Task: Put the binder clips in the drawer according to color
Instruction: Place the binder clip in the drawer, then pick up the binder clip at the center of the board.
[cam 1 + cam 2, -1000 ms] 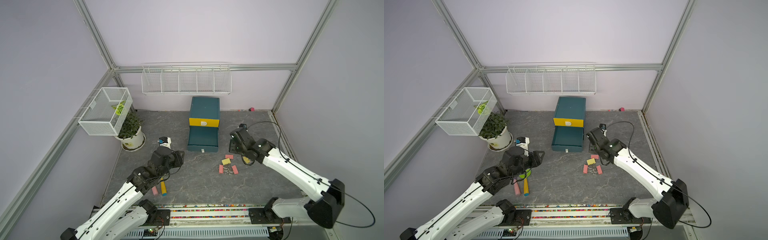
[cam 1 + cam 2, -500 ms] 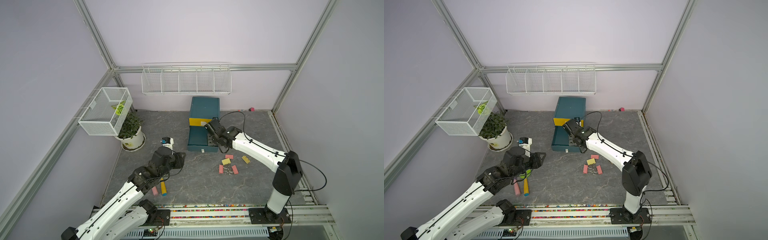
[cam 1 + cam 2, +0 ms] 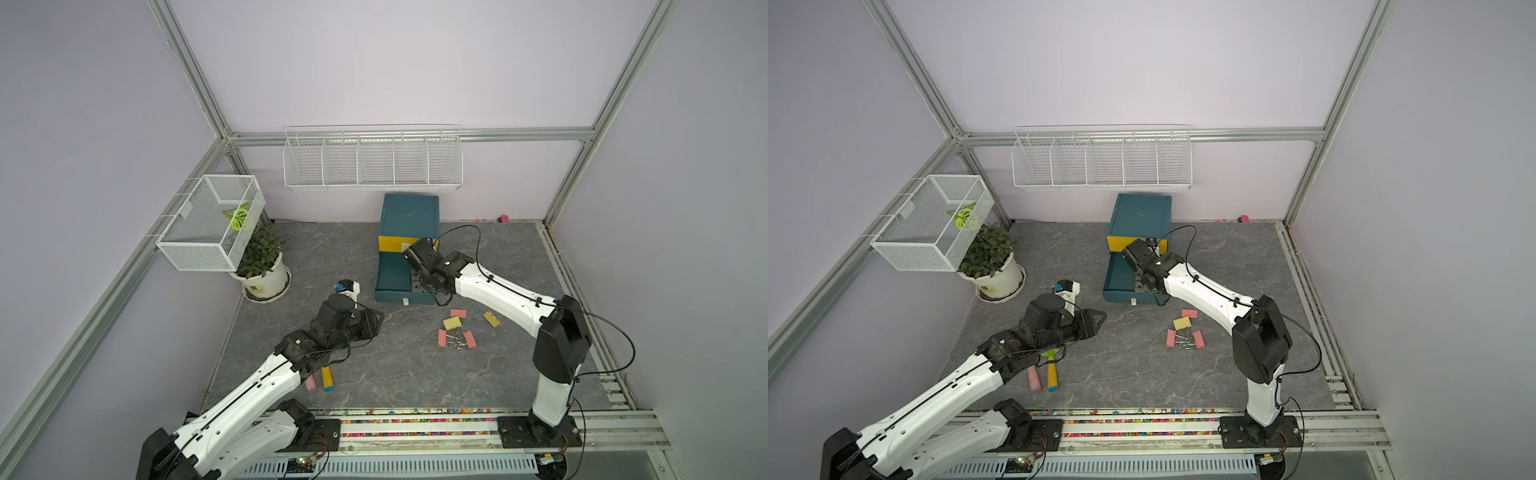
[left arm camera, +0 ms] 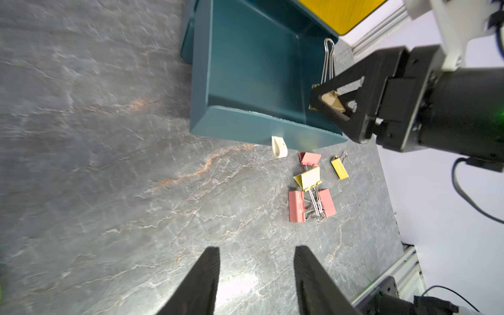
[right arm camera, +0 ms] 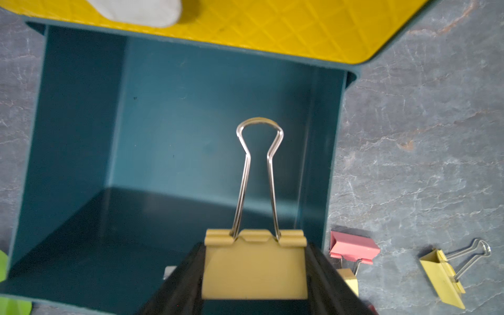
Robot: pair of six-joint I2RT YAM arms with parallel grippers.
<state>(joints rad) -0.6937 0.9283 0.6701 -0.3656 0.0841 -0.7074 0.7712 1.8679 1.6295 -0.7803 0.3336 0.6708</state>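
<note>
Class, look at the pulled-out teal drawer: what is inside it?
The drawer shows only bare teal floor and walls. The right gripper holds a yellow binder clip over its front end, hiding the floor there, so that patch cannot be checked.

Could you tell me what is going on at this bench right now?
The right pincer grips a yellow binder clip by its body, wire handles pointing out, above the open teal drawer. The left pincer hangs open and empty over the grey floor. Three pink clips and two more yellow clips lie on the floor just in front of that drawer, not yet sorted.
</note>
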